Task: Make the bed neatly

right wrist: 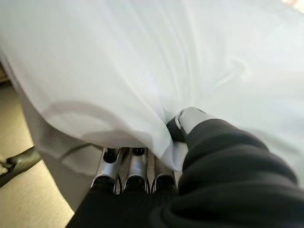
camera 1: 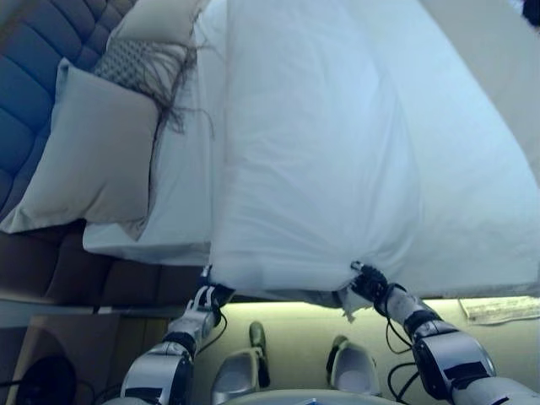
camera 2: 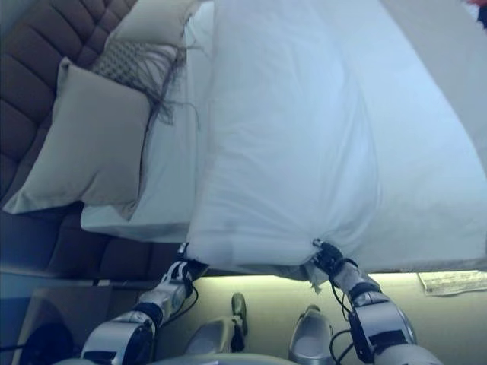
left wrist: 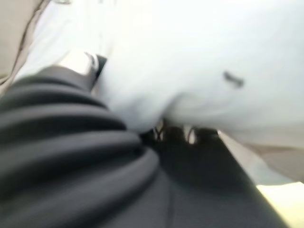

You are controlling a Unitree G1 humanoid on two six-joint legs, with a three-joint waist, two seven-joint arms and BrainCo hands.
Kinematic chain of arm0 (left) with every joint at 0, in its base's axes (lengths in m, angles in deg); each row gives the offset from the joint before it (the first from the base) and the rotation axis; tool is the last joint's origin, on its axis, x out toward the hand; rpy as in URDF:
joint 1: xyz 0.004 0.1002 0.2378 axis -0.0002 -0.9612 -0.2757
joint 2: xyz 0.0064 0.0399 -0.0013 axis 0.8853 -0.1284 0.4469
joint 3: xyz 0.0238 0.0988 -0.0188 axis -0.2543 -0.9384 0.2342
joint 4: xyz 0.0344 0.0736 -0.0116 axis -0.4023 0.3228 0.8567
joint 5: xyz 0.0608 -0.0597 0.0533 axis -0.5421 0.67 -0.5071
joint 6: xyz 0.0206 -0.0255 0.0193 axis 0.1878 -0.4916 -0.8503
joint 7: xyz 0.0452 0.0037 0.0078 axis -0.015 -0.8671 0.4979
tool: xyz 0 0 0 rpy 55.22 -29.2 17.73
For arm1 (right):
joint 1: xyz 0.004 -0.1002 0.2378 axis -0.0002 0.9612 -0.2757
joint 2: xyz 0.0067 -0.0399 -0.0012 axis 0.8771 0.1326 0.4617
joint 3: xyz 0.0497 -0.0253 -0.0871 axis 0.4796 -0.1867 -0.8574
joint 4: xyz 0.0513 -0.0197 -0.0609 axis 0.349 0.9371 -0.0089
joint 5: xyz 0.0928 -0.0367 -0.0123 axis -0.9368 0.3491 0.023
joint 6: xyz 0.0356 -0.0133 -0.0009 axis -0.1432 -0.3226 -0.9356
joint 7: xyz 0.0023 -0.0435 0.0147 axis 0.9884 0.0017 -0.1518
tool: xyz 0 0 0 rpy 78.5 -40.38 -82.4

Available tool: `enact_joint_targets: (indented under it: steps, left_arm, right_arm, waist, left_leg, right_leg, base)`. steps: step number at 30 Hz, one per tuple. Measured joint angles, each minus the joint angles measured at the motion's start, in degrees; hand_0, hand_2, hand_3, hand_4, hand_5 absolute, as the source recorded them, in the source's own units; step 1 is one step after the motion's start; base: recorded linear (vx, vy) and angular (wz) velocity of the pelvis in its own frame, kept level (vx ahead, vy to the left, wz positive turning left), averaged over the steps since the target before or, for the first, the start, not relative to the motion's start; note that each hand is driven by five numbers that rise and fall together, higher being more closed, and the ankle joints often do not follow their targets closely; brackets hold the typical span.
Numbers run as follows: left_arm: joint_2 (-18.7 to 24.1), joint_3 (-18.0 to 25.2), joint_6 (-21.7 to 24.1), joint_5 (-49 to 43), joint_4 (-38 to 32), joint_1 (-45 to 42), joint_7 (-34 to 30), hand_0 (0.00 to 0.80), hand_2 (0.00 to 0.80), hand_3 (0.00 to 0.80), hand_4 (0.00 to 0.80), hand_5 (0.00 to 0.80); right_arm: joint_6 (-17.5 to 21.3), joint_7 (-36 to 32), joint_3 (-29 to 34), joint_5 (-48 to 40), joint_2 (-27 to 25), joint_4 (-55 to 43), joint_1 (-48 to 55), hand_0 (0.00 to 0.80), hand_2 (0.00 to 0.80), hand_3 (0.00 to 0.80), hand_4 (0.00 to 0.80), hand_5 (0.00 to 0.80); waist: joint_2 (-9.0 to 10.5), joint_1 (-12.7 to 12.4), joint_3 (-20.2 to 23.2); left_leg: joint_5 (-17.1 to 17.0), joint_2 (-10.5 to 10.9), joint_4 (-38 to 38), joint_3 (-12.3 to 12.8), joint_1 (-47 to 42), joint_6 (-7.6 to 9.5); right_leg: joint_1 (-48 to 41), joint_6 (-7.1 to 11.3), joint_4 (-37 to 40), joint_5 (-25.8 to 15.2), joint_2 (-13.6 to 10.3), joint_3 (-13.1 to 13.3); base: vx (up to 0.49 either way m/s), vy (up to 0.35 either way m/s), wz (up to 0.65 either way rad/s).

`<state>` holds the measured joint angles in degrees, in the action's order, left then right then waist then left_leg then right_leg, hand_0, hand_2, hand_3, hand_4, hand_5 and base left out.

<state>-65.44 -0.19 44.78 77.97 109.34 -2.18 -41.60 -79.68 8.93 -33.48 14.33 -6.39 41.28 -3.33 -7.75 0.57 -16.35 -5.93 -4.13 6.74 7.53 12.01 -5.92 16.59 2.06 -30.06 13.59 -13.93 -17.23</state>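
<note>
You have both hands at the near edge of the white duvet [camera 1: 337, 169], which lies over most of the bed and hangs over the side closest to you. Right hand [camera 1: 369, 283]: it sits at the duvet's near edge; in its wrist view the fingers [right wrist: 135, 171] curl up under the hem and the thumb [right wrist: 190, 118] presses on top, so it is clamped on the duvet. Left hand [camera 1: 205, 295]: it sits at the duvet's near left corner, with cloth draped over it; its wrist view shows the ribbed cover and cloth bunched against it, and the hand is closed on the duvet. Beyond the duvet's left edge a strip of white sheet [camera 1: 181, 194] is exposed. Toward the headboard [camera 1: 25, 93], a beige pillow [camera 1: 93, 152] leans near the sheet, with a patterned fringed cushion [camera 1: 139, 63] just past it and another pale pillow [camera 1: 156, 21] farther along. A paper [camera 1: 502, 309] lies on the floor at the bed's near right.
</note>
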Motion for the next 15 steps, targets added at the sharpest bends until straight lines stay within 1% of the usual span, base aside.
enact_joint_targets:
  steps: [2,5,7,8,9,11,13,15]
  left_arm:
    - [0.06,-0.29,0.75,1.64,-0.11,2.41,0.07,0.800,0.800,0.800,0.800,0.800]
    - [0.64,-0.50,1.50,2.15,-0.09,4.43,0.09,0.800,0.800,0.800,0.800,0.800]
    - [0.77,-0.69,1.82,2.15,-0.10,5.64,0.39,0.800,0.800,0.800,0.800,0.800]
    - [0.90,-0.99,1.94,2.17,-0.09,6.30,0.69,0.800,0.800,0.800,0.800,0.800]
    - [1.23,-1.77,2.13,2.17,-0.08,6.85,1.23,0.800,0.800,0.800,0.800,0.800]
    - [1.69,-1.79,2.16,2.17,-0.06,7.79,1.91,0.800,0.800,0.800,0.800,0.800]
    - [1.84,-1.80,2.16,2.22,-0.06,8.40,2.90,0.800,0.800,0.800,0.800,0.800]
    - [1.97,-1.80,2.16,2.38,-0.11,8.66,3.30,0.800,0.800,0.800,0.800,0.800]
  right_arm:
    - [0.20,0.22,-0.88,0.18,-0.46,0.18,-2.68,0.800,0.800,0.800,0.800,0.800]
    - [0.23,1.09,-1.81,0.19,-0.66,0.18,-5.22,0.800,0.800,0.800,0.800,0.800]
    - [0.16,1.45,-1.93,0.19,-0.95,0.20,-6.42,0.800,0.800,0.800,0.800,0.800]
    - [0.03,1.80,-1.98,0.19,-1.11,0.20,-7.09,0.800,0.800,0.800,0.800,0.800]
    - [-0.27,2.45,-2.29,0.19,-1.29,0.18,-7.70,0.800,0.800,0.800,0.800,0.800]
    - [-0.68,3.34,-3.33,0.27,-1.40,0.53,-8.84,0.800,0.800,0.800,0.800,0.800]
    - [-2.23,4.98,-3.67,0.36,-1.48,1.01,-10.29,0.800,0.800,0.800,0.800,0.800]
    - [-3.25,5.67,-3.69,0.38,-1.56,1.13,-11.36,0.800,0.800,0.800,0.800,0.800]
  waist:
    - [-0.11,0.00,-2.58]
    - [0.40,-0.13,-4.98]
    - [0.60,-0.13,-6.05]
    - [0.73,-0.15,-6.40]
    - [0.90,-0.14,-6.70]
    - [1.43,-0.26,-7.27]
    - [1.82,-0.46,-8.14]
    - [1.78,-0.51,-8.19]
  left_leg:
    - [0.18,-0.21,2.37,-0.50,2.70,0.01]
    - [1.51,-0.95,6.77,-1.52,6.23,-0.69]
    - [2.38,-1.34,9.68,-1.90,8.73,-0.90]
    - [3.19,-1.47,11.28,-2.10,10.29,-0.83]
    - [3.52,-1.50,12.95,-2.60,11.88,-1.00]
    - [4.58,-1.62,14.90,-3.22,13.88,-0.91]
    - [5.41,-1.66,17.57,-3.46,15.27,-1.23]
    - [6.11,-1.78,19.13,-3.53,16.98,-1.12]
  right_leg:
    - [2.80,-0.91,-3.01,0.74,-0.49,0.15]
    - [5.80,-2.16,-6.71,1.87,-0.51,0.22]
    - [7.71,-2.66,-8.69,2.45,-0.62,0.25]
    - [8.86,-2.55,-9.69,3.38,-0.60,0.27]
    - [10.01,-2.88,-10.99,3.19,-0.69,0.34]
    - [11.52,-2.89,-12.38,4.32,-0.82,0.52]
    - [12.31,-2.98,-14.11,4.61,-0.83,1.08]
    - [13.78,-2.97,-14.91,4.67,-0.76,1.50]
  base:
    - [-0.159,-0.006,0.09]
    - [-0.157,-0.037,0.01]
    - [-0.139,-0.034,0.02]
    - [-0.113,-0.025,0.09]
    - [-0.103,-0.011,0.12]
    - [-0.009,0.006,0.12]
    - [-0.034,0.032,0.05]
    - [-0.056,0.036,0.00]
